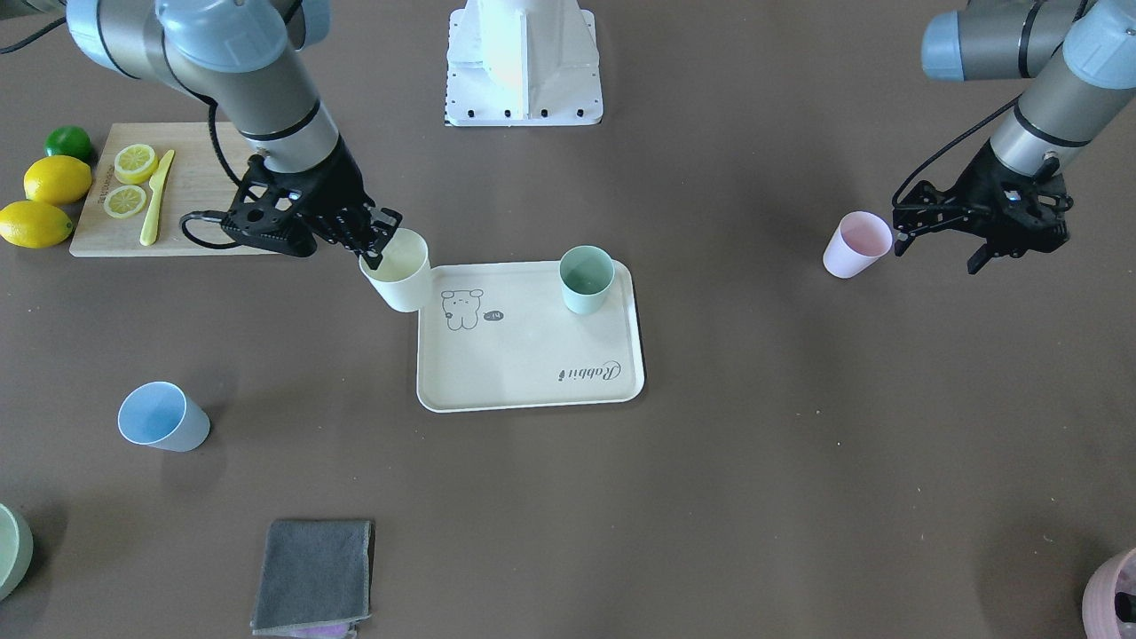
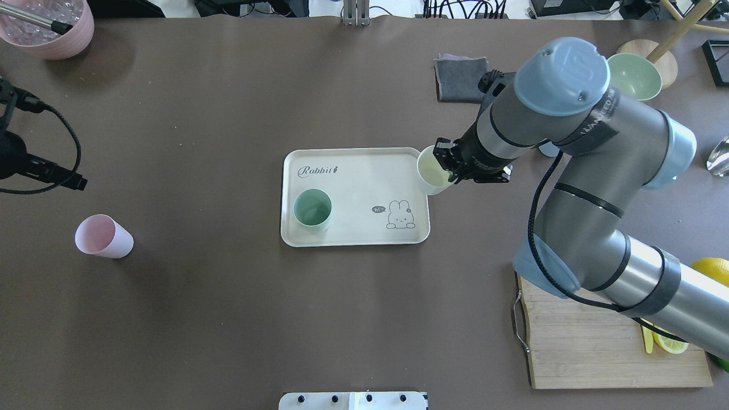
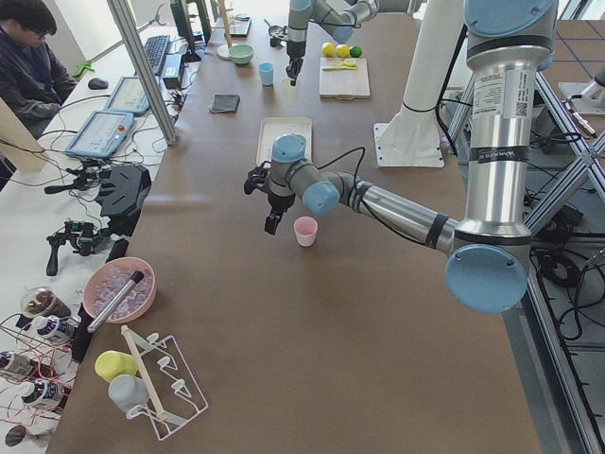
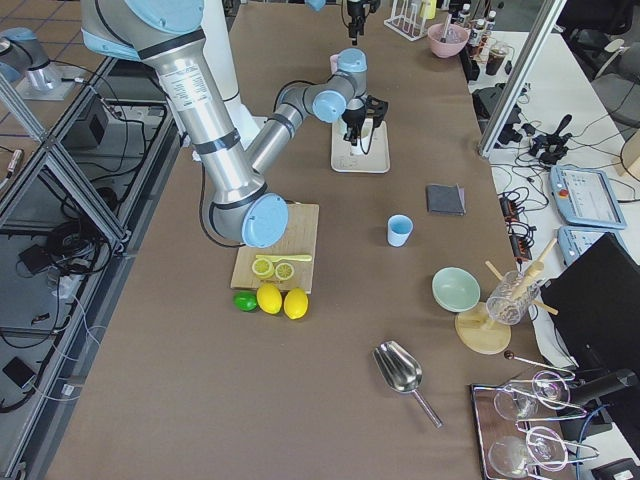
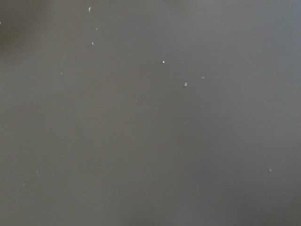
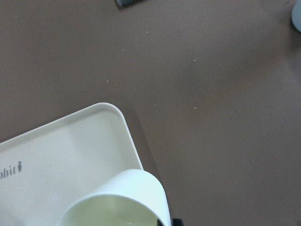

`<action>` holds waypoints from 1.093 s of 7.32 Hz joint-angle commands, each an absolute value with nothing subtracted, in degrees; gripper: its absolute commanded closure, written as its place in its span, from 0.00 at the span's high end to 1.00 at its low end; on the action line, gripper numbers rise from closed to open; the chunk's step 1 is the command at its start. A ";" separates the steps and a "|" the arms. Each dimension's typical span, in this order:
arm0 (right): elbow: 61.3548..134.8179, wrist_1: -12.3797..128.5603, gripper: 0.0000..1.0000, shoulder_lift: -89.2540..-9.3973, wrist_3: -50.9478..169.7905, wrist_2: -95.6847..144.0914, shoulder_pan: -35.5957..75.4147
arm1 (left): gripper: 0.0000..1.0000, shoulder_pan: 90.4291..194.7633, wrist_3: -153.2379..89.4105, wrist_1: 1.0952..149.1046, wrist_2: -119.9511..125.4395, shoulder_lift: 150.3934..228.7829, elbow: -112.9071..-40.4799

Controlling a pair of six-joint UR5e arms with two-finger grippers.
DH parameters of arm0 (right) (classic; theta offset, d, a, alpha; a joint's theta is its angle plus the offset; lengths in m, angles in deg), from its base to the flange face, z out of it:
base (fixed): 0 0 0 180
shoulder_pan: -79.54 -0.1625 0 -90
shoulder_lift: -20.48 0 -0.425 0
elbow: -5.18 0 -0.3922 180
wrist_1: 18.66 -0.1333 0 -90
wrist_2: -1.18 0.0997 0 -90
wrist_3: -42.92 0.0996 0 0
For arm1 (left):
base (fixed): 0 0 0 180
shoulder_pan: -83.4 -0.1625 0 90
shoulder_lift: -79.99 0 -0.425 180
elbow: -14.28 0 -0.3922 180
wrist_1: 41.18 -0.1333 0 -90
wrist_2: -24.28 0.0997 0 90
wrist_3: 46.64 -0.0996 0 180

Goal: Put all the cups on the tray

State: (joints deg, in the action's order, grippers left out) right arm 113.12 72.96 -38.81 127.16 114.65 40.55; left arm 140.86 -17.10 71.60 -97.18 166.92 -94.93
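Observation:
The cream tray (image 1: 532,373) with the "Rabbit" script lies mid-table and also shows in the overhead view (image 2: 353,171). A green cup (image 1: 586,280) stands upright on it. My right gripper (image 1: 382,240) is shut on the rim of a cream cup (image 1: 399,271) and holds it tilted over the tray's corner, as the right wrist view shows (image 6: 122,197). A pink cup (image 1: 856,244) stands on the table well off the tray. My left gripper (image 1: 938,250) hangs open beside it, not around it. A blue cup (image 1: 164,417) stands alone on the table.
A bamboo cutting board (image 1: 186,186) holds lemon slices and a yellow knife, with whole lemons (image 1: 55,180) and a lime beside it. A grey cloth (image 1: 315,577), a green bowl (image 2: 634,75) and a pink bowl (image 2: 48,25) sit along the far edge.

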 commanded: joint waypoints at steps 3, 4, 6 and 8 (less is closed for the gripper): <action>108.82 72.93 0.00 -35.59 129.66 109.31 46.39 | 0.98 140.27 -9.56 82.12 -97.28 159.64 -94.62; 107.58 72.84 0.00 -34.98 131.41 107.63 47.97 | 0.98 140.27 -9.55 82.91 -97.36 158.58 -94.62; 103.99 68.82 0.21 -34.89 131.86 107.53 47.99 | 0.98 139.31 -7.03 84.06 -97.36 158.48 -94.62; 101.60 65.46 0.81 -34.71 132.04 106.57 47.99 | 0.98 135.98 -0.53 87.48 -97.28 158.39 -94.27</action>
